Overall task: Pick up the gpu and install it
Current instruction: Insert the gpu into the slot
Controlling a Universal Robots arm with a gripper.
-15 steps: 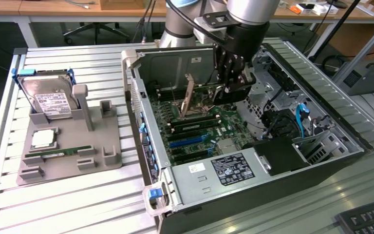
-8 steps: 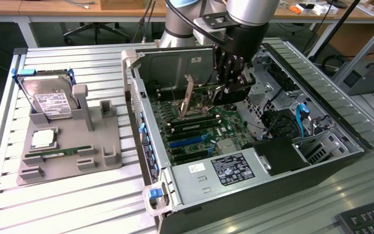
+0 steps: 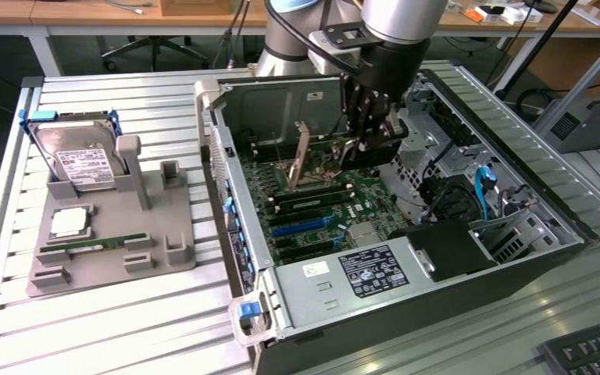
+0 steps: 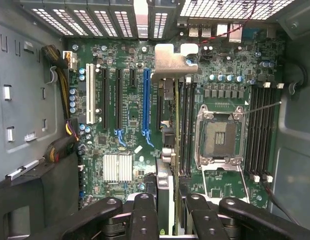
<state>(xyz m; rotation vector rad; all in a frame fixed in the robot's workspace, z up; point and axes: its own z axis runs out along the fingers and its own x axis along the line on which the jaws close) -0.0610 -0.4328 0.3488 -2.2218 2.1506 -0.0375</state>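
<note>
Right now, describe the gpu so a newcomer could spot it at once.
Look inside the open computer case on the slatted table, above its green motherboard. The gpu is the thin green card held on edge in the fingers of the gripper, silver bracket at one end; the nearby memory modules are dark, narrow and seated in slots.

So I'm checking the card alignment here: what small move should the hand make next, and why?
Probably shift the gpu sideways toward the blue slot before lowering. The hand holds the card edge-on above the motherboard, and in the wrist view it hangs beside the memory slots, between that slot and the CPU socket.
</note>
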